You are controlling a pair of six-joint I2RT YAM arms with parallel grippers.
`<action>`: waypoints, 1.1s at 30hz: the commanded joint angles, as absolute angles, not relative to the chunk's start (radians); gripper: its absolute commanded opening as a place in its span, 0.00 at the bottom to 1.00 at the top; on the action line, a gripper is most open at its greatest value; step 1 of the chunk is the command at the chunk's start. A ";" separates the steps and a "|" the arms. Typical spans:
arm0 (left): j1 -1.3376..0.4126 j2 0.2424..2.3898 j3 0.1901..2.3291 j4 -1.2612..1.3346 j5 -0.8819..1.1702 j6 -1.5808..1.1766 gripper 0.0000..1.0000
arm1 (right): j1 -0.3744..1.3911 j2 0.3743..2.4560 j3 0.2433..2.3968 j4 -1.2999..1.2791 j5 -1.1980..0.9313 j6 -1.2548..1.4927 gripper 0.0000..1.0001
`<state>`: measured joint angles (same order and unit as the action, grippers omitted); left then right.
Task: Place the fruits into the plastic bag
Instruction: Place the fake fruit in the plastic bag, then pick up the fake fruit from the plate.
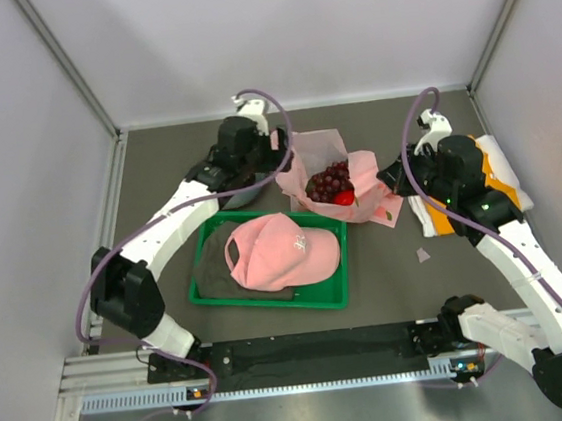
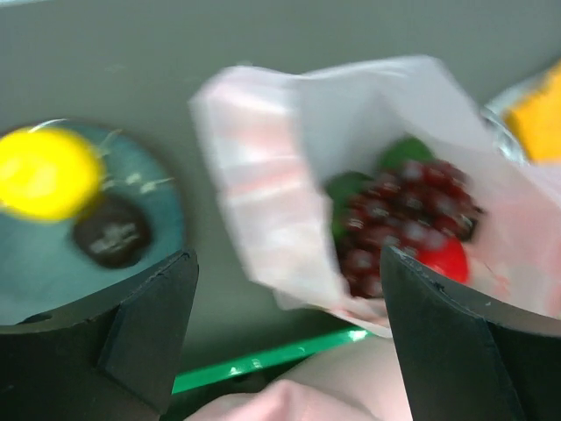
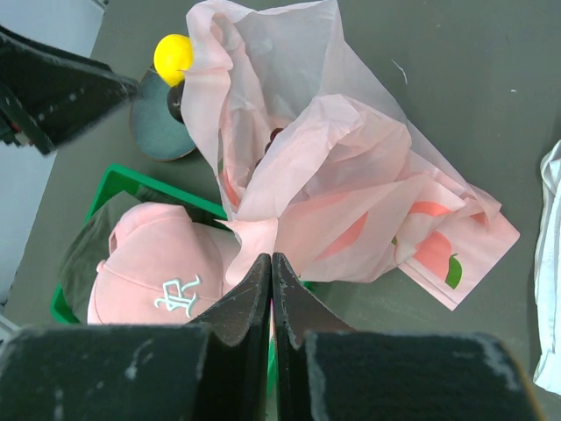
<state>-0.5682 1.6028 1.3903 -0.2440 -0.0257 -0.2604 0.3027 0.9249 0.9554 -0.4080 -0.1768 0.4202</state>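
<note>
- Top external view: the bag (image 1: 362, 172) lies open on the table, at 1 o'clock from a pink cap (image 1: 280, 253) that sits in a green tray (image 1: 270, 300).
- Inside it lie grapes (image 1: 330, 180) and a red fruit (image 1: 345, 199).
- On the left gripper (image 2: 289, 259) the fingers are spread wide and hold nothing.
- At 9 o'clock from the bag, a yellow fruit (image 2: 44, 171) and a dark fruit (image 2: 110, 232) rest on a plate (image 2: 162, 197).
- On the right gripper (image 3: 271, 263) the fingers are pressed together, seemingly pinching the bag's edge.
</note>
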 commanded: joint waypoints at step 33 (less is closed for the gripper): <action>-0.325 1.979 1.430 -0.169 -0.209 -0.517 0.91 | 0.296 0.899 0.960 -0.385 -0.164 0.399 0.00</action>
<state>-0.3393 1.9503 1.3933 -0.2081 -0.2462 -0.5003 0.3027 0.9203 0.9554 -0.4122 -0.1761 0.4122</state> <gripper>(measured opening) 0.908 0.004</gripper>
